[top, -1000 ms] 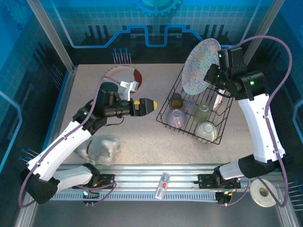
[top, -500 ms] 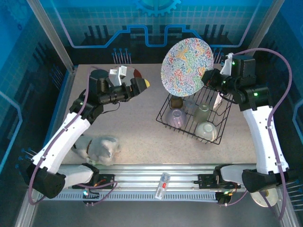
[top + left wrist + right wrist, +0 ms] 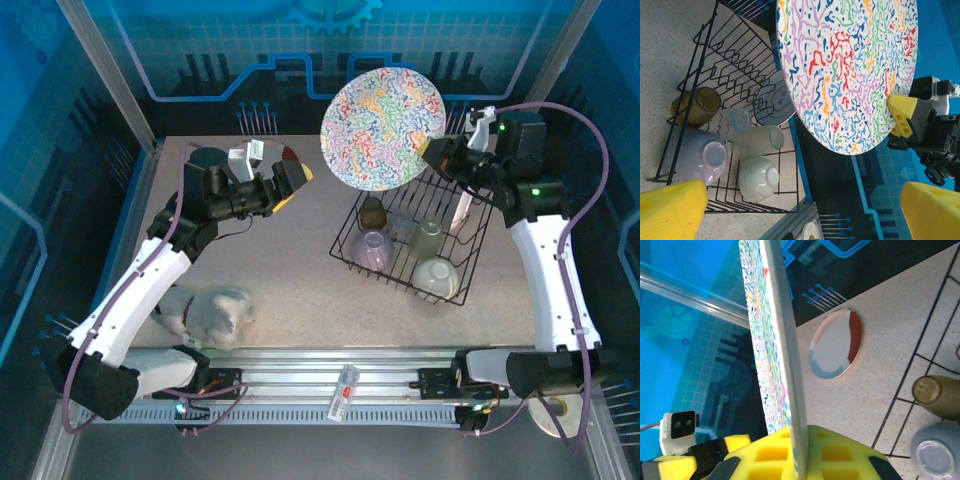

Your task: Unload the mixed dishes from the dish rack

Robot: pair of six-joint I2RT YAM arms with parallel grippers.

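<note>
My right gripper point(image 3: 437, 155) is shut on the rim of the multicolour patterned plate point(image 3: 383, 128) and holds it in the air, above the back left of the black wire dish rack point(image 3: 400, 281). In the right wrist view the plate point(image 3: 777, 330) stands edge-on, pinched between the yellow pads point(image 3: 800, 455). The rack holds a brown cup point(image 3: 373, 212), a lilac bowl point(image 3: 371, 248), a translucent cup point(image 3: 428, 238) and a white bowl point(image 3: 437, 274). My left gripper point(image 3: 290, 183) is open and empty, left of the plate and facing it; its wrist view shows the plate's face point(image 3: 850, 70).
A plate with brown and blue segments point(image 3: 268, 156) lies on the table at the back left, partly under my left gripper. A whitish lump point(image 3: 215, 312) sits near the left arm's base. A white tape ring point(image 3: 555, 410) lies at the front right corner.
My right gripper has moved the patterned plate a little to the left, turning its face upward. My left arm swung toward the back, with its gripper turned toward the plate.
</note>
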